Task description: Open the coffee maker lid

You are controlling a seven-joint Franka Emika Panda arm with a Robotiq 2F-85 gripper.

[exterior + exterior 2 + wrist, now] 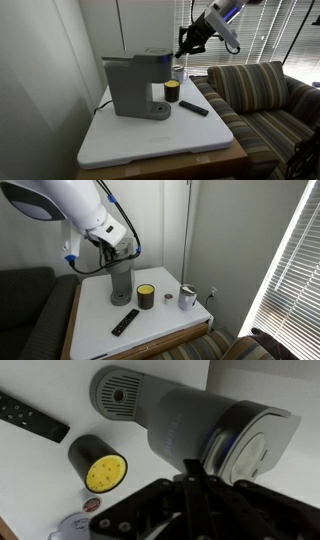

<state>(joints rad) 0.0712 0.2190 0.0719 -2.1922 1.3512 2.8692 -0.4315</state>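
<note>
The grey coffee maker (133, 88) stands on a white table top; it also shows in an exterior view (121, 282) and in the wrist view (170, 418). Its round base tray (120, 393) points toward the cup. The lid (152, 55) lies flat on top, with a darker rounded front (255, 445). My gripper (184, 49) hangs just past the lid's front end. In the wrist view its fingers (190, 464) are pressed together, with the tip at the lid's front edge. The arm hides the lid in an exterior view (105, 240).
A yellow-topped black cup (172, 93) (100, 465) stands in front of the machine. A black remote-like bar (194, 107) (125, 322) lies nearby. A silver cup (187, 298) stands beyond. A striped sofa (260, 95) adjoins the white table (160, 140).
</note>
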